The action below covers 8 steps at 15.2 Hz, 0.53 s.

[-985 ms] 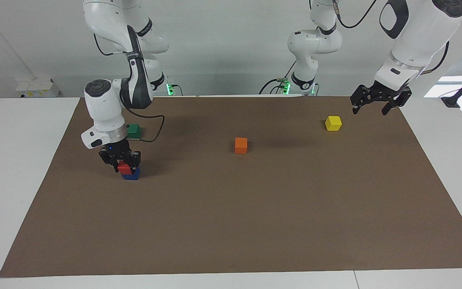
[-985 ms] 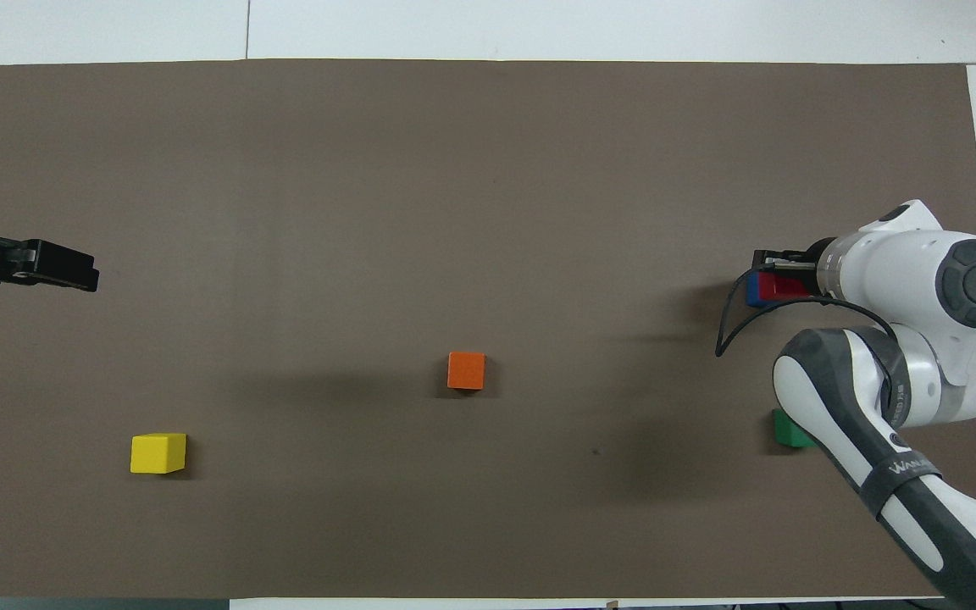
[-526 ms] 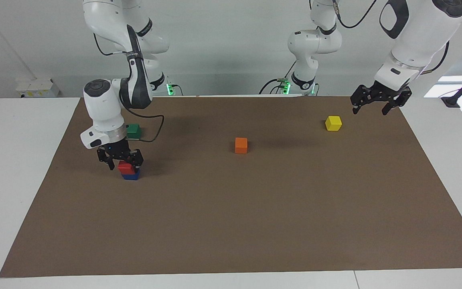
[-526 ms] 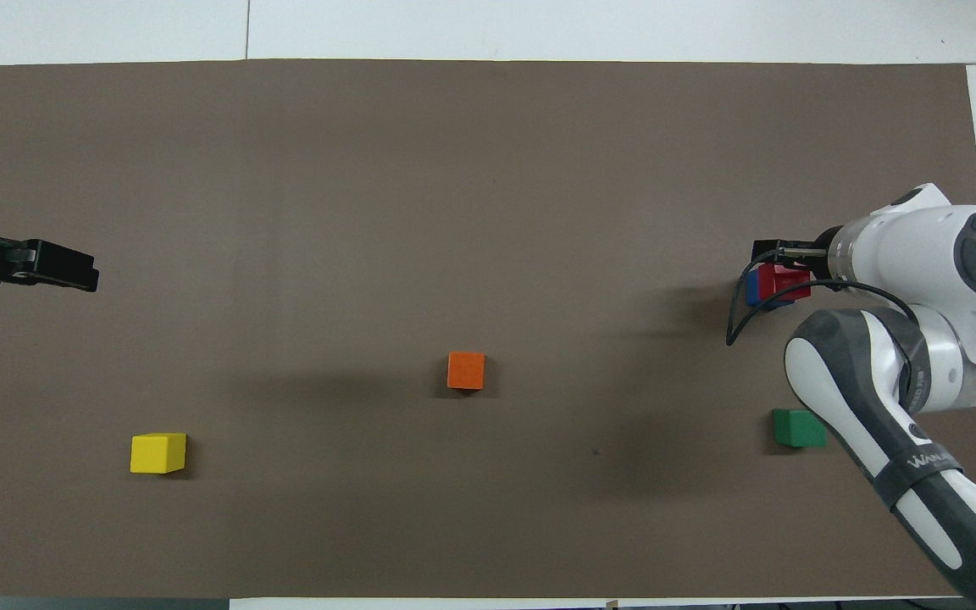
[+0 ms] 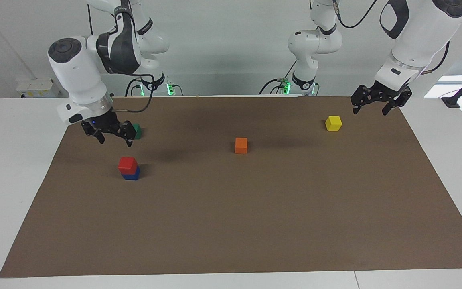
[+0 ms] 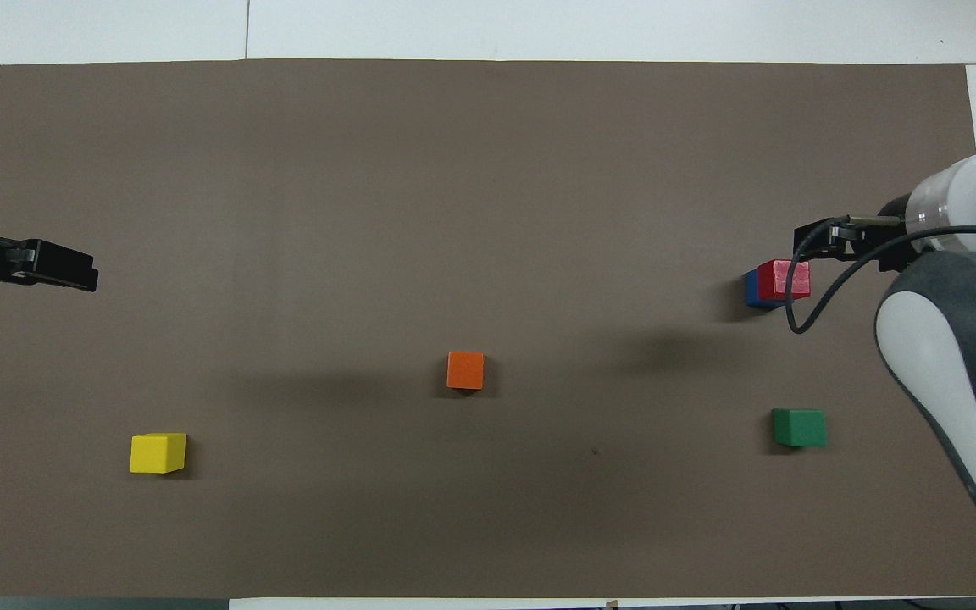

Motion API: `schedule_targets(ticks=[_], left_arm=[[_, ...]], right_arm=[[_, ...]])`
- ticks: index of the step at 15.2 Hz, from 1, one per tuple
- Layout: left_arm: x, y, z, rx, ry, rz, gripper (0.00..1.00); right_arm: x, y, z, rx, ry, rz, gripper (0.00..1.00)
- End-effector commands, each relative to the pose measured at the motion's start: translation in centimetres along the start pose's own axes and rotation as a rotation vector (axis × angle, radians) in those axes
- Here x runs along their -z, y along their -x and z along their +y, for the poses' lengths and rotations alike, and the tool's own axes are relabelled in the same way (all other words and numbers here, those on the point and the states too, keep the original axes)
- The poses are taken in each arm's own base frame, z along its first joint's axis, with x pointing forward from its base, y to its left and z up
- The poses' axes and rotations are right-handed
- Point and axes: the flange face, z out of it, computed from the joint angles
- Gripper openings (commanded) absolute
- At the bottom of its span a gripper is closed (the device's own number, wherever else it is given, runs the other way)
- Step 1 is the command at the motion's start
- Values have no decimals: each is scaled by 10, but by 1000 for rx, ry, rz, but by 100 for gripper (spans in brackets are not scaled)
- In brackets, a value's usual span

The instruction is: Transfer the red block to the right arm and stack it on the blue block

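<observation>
The red block (image 5: 127, 163) sits on top of the blue block (image 5: 132, 176) on the brown mat, toward the right arm's end of the table. The stack also shows in the overhead view, red block (image 6: 784, 279) on blue block (image 6: 750, 289). My right gripper (image 5: 113, 137) is open and empty, raised well above the mat and clear of the stack; it shows in the overhead view too (image 6: 825, 236). My left gripper (image 5: 370, 108) is open and empty, waiting in the air over the mat's edge at the left arm's end, near the yellow cube; it shows in the overhead view as well (image 6: 64, 273).
A green cube (image 5: 136, 131) lies nearer to the robots than the stack, partly hidden by the right gripper, and shows whole in the overhead view (image 6: 799, 427). An orange cube (image 5: 241, 145) lies mid-mat. A yellow cube (image 5: 333, 123) lies toward the left arm's end.
My right gripper has opened, let go of the red block on the blue block, and risen up and away from the stack. The left arm has not moved.
</observation>
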Motion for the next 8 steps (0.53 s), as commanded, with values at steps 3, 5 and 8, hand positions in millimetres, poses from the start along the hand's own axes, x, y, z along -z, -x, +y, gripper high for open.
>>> schedule_targets(ticks=[3, 5, 8], left_arm=[[1, 10, -1, -8, -19, -8, 100], [1, 10, -1, -8, -19, -8, 100], [2, 10, -1, -8, -20, -7, 100]], right_arm=[[60, 33, 9, 70, -20, -24, 100], [72, 32, 14, 77, -17, -50, 100], [68, 28, 18, 100, -4, -66, 100]])
